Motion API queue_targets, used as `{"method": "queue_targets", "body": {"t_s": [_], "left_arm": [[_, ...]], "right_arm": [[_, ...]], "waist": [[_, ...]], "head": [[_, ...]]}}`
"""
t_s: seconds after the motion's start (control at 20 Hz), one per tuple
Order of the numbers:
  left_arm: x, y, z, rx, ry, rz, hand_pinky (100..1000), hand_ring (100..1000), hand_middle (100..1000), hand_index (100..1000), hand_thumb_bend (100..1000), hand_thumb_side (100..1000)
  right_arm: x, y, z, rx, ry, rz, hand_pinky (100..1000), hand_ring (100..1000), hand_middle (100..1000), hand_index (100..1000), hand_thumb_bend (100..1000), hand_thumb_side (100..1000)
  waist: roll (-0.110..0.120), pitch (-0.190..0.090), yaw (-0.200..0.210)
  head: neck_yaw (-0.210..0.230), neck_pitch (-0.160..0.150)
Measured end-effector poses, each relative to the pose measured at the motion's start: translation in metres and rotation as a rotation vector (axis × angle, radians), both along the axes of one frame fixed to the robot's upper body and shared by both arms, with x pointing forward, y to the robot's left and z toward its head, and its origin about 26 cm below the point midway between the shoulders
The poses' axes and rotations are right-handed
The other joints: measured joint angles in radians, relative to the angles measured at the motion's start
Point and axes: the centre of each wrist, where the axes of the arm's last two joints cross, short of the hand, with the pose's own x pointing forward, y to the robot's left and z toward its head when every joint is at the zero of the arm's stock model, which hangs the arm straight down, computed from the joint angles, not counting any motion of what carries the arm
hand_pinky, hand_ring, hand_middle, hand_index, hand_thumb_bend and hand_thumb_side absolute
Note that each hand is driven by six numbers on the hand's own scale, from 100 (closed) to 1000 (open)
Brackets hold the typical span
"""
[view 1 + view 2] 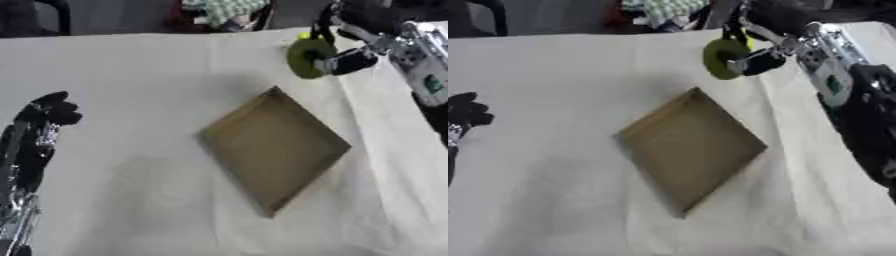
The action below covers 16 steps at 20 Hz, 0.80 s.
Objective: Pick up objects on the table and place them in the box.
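Right hand (346, 62) fingers grip green disc (304, 57) — beyond brown box (273, 150).

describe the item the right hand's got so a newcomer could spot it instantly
Start at the shallow brown box sitting diamond-wise mid-table on the white cloth. Look past its far corner to the right hand, whose fingers curl on an olive-green disc. It is the only green round thing there.

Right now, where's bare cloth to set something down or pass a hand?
Bare: the cloth between the black left hand and the shallow brown cardboard box, and the strip nearer than the box. Crowded: beyond the box's far corner, where the right hand holds an olive-green disc.
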Motion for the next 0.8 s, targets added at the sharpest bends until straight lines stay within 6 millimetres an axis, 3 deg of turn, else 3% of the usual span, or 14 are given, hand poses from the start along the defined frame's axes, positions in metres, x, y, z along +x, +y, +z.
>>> {"method": "queue_targets", "body": {"t_s": [0.2, 0.35, 0.45, 0.65, 0.7, 0.8], "left_arm": [[0.000, 0.000, 0.000, 0.000, 0.000, 0.000, 715, 636, 606, 800, 359, 707], [0.000, 0.000, 0.000, 0.000, 0.001, -0.002, 715, 636, 607, 801, 367, 713], [0.000, -0.001, 0.000, 0.000, 0.001, -0.003, 716, 636, 607, 802, 371, 716], [0.000, -0.001, 0.000, 0.000, 0.001, -0.003, 716, 637, 607, 803, 373, 723], [0.000, -0.001, 0.000, 0.000, 0.002, -0.003, 716, 638, 607, 803, 371, 724], [0.000, -0.001, -0.001, 0.000, 0.004, -0.002, 716, 638, 607, 803, 372, 726]], "right_arm": [[-0.002, 0.010, -0.020, -0.033, 0.079, 0.032, 675, 629, 355, 503, 100, 216], [-0.003, 0.013, -0.028, -0.051, 0.103, 0.047, 698, 676, 516, 716, 100, 223], [-0.004, 0.013, -0.030, -0.059, 0.108, 0.048, 733, 737, 712, 895, 100, 231], [-0.006, 0.011, -0.023, -0.083, 0.099, 0.059, 769, 792, 844, 976, 100, 231], [-0.008, 0.011, -0.020, -0.086, 0.095, 0.064, 778, 803, 870, 984, 100, 287], [-0.011, 0.010, -0.011, -0.091, 0.085, 0.082, 784, 810, 883, 988, 100, 317]], "waist": [[0.000, 0.000, 0.000], [0.000, 0.000, 0.001], [-0.001, 0.000, 0.001], [-0.007, 0.000, 0.001], [-0.008, 0.000, 0.001], [-0.010, 0.000, 0.001]], "head": [[-0.005, 0.000], [-0.010, 0.000], [-0.013, 0.000], [-0.014, 0.000], [-0.014, 0.000], [-0.014, 0.000]]}}
